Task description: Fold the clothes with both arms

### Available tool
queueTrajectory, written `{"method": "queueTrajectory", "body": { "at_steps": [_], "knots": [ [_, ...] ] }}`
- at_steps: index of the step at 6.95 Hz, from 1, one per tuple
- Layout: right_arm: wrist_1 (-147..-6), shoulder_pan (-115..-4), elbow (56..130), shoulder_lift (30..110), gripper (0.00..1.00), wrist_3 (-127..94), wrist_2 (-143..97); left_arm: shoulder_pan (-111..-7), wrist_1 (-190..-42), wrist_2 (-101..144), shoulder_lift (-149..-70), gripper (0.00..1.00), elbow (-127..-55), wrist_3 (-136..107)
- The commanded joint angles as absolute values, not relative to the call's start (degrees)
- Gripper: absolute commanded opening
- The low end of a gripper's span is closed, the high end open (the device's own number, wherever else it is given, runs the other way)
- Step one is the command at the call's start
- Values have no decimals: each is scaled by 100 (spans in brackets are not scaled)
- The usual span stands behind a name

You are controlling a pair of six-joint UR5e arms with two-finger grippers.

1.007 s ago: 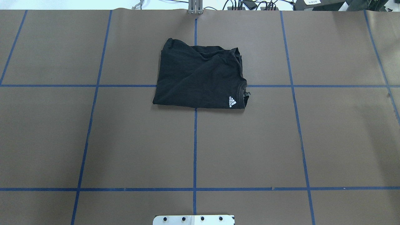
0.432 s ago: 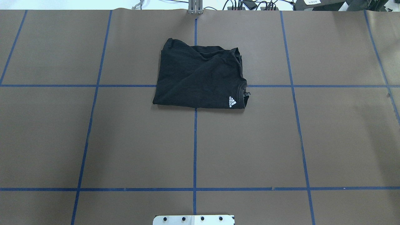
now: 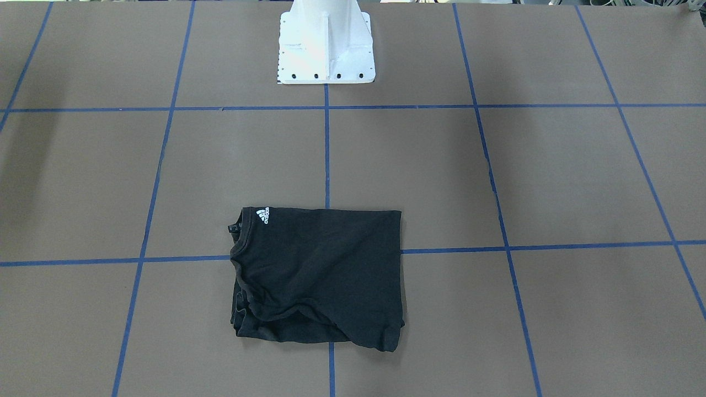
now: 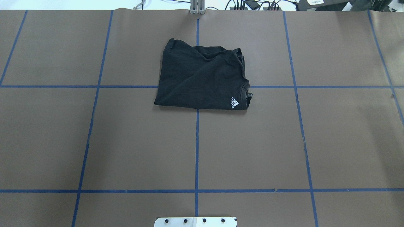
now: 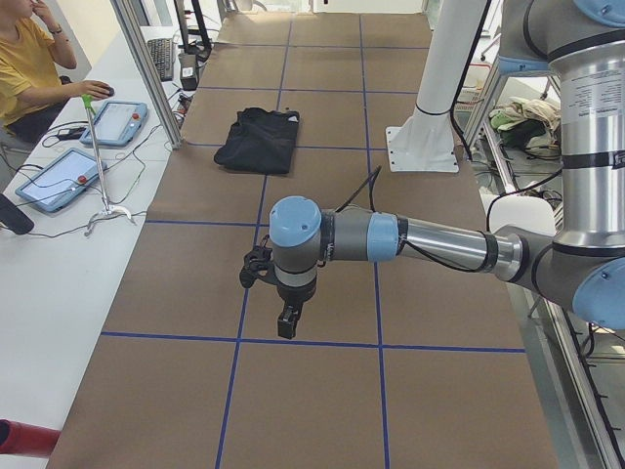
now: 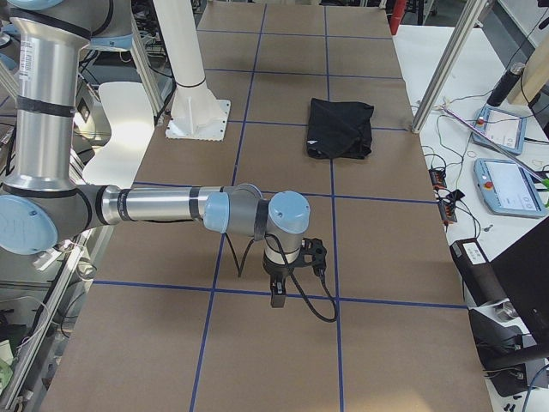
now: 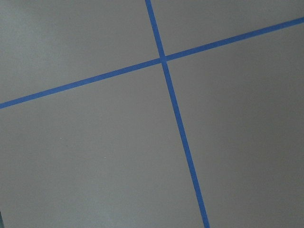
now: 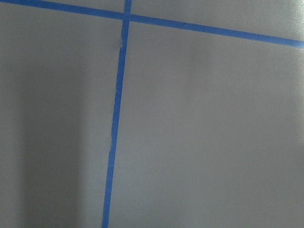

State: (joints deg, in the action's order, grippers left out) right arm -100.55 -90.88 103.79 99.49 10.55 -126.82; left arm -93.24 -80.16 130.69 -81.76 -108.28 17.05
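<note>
Folded black T-shirt (image 4: 202, 78) lies on the brown table (image 4: 331, 142) over a blue tape (image 4: 197, 142) crossing, well apart from the left gripper (image 5: 286, 324) and right gripper (image 6: 278, 294), both pointing down; spread or pressed together: cannot tell.

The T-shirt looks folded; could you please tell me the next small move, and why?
Probably retract the left gripper and right gripper home: both hang over the table, far from the T-shirt, which lies as a compact, slightly rumpled rectangle.
</note>
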Motion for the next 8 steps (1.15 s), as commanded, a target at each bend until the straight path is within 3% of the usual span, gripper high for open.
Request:
{"method": "queueTrajectory", "body": {
  "at_steps": [1, 8],
  "knots": [
    [-10055, -9088, 10380, 9949, 100, 1055, -12683, -9316, -8024, 13078, -8174, 100, -10819, 1696],
    [-10046, -9088, 10424, 9958, 100, 1055, -12806, -9316, -8016, 13069, -8165, 100, -10714, 1705]
  ]
}}
